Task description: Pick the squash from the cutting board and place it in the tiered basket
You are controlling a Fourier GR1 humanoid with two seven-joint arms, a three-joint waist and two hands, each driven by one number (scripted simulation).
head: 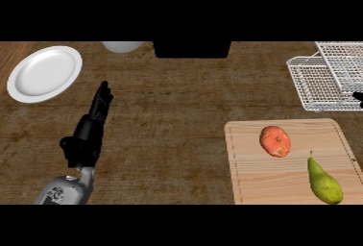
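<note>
An orange-red squash [275, 141] lies on the light wooden cutting board [262, 187] at the lower right. The white wire tiered basket [327, 77] stands at the upper right of the counter. My left hand [90, 129] rests at the left side, fingers straight and pointing away from me, holding nothing. It is far to the left of the board. At the right edge, next to the basket, a small black shape [358, 98] shows; I cannot tell what it is.
A green pear [324, 182] lies on the board, below and right of the squash. A white plate [44, 73] sits at the upper left. A pale round object [123, 46] and a black box [192, 49] stand along the far edge.
</note>
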